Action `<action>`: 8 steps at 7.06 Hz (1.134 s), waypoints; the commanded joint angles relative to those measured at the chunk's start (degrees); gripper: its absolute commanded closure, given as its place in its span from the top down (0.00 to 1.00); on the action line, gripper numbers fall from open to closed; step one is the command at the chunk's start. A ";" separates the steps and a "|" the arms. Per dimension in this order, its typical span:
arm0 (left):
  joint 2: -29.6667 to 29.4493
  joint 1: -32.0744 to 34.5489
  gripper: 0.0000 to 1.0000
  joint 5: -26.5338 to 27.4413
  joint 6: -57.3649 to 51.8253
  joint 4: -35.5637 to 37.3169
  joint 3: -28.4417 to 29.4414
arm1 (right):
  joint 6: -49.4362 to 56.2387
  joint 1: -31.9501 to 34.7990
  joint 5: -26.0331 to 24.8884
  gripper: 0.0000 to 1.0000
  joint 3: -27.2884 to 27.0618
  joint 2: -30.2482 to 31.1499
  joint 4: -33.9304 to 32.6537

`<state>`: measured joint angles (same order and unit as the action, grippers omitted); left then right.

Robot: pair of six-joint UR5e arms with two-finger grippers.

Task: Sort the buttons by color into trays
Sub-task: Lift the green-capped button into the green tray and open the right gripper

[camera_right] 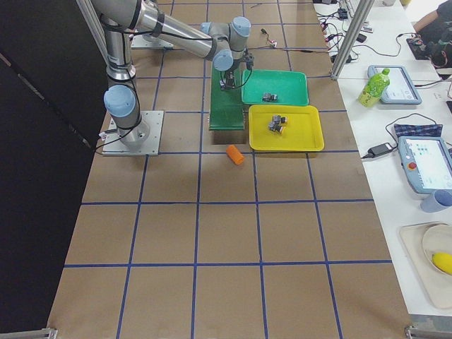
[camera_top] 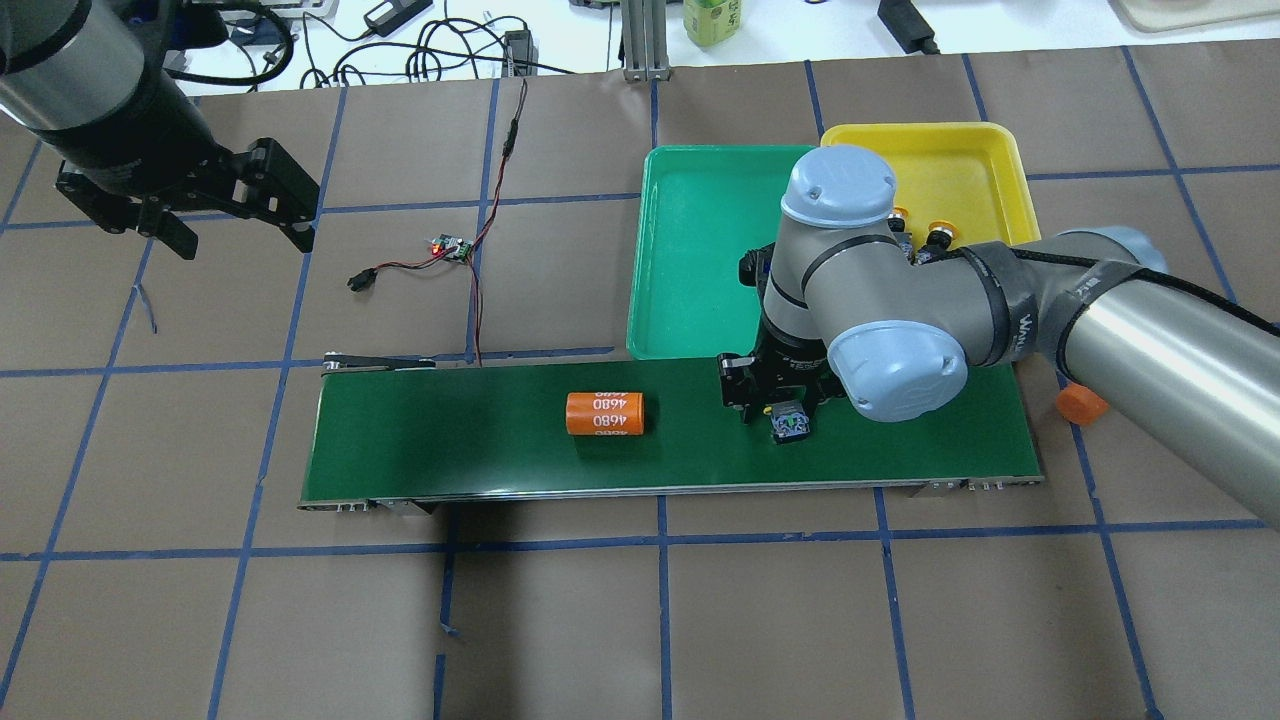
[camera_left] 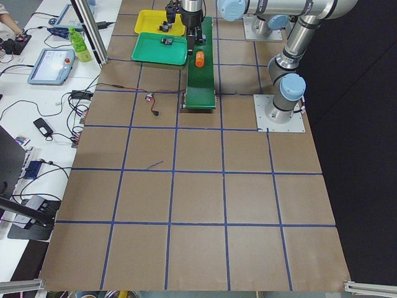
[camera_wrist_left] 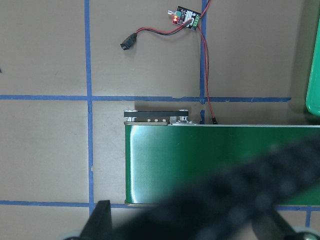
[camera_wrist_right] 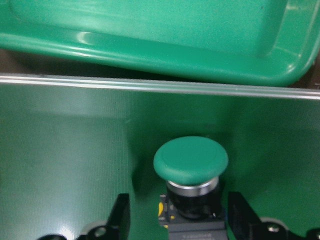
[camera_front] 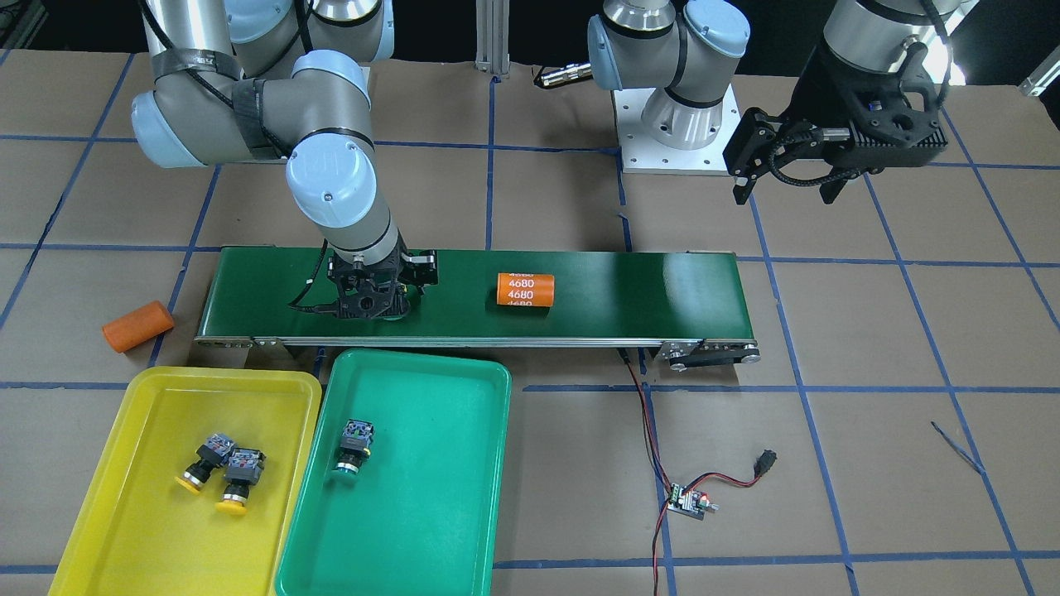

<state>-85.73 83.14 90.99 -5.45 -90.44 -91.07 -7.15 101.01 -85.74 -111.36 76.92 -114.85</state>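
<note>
Front view, trays: a shallow yellow plastic tray (camera_front: 141, 538) and a shallow green plastic tray (camera_front: 431, 497) lie side by side on the brown tabletop (camera_front: 869, 331), just beside a long dark green conveyor belt (camera_front: 629, 290).
Front view, buttons: one yellow-capped push button (camera_front: 203, 463) and a second yellow-capped push button (camera_front: 240, 476) lie touching in the yellow tray; one green-capped push button (camera_front: 354, 447) lies in the green tray.
Front view, grippers: the right gripper (camera_front: 373, 306) is low on the belt, fingertips hidden under its body; the left gripper (camera_front: 782, 194) hangs over bare tabletop, well apart from the belt, jaws spread wide.
Front view, other things: an orange cylinder printed 4680 (camera_front: 525, 290) lies on the belt; a plain orange cylinder (camera_front: 137, 326) lies on the tabletop near the belt's end.
Overhead view: the fourth push button (camera_top: 790, 424) lies on the belt at the right gripper — only its grey-black body shows.
Side views: all is far and small; the grippers' state I cannot tell there.
Right wrist view: the fourth button has a green cap, toward the green tray; the black fingers (camera_wrist_right: 122, 217) stand one on each side of its body — a strip of belt shows beside it, so the jaws are spread around it, not pinching.
</note>
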 commanded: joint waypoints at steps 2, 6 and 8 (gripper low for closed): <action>0.13 0.00 1.00 -0.02 0.00 0.09 -0.07 | 0.56 -0.46 -4.87 0.00 1.57 0.42 -0.63; 0.12 0.09 1.00 0.06 0.00 0.09 -0.25 | -0.06 -2.04 -3.82 0.00 22.46 -8.40 -0.99; 0.22 -0.26 1.00 -0.02 0.00 0.00 0.44 | -0.14 -1.52 -3.73 0.64 25.14 -15.90 -3.35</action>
<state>-85.09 83.06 91.03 -5.45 -90.45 -91.33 -7.27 99.16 -89.57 -88.00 65.22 -116.79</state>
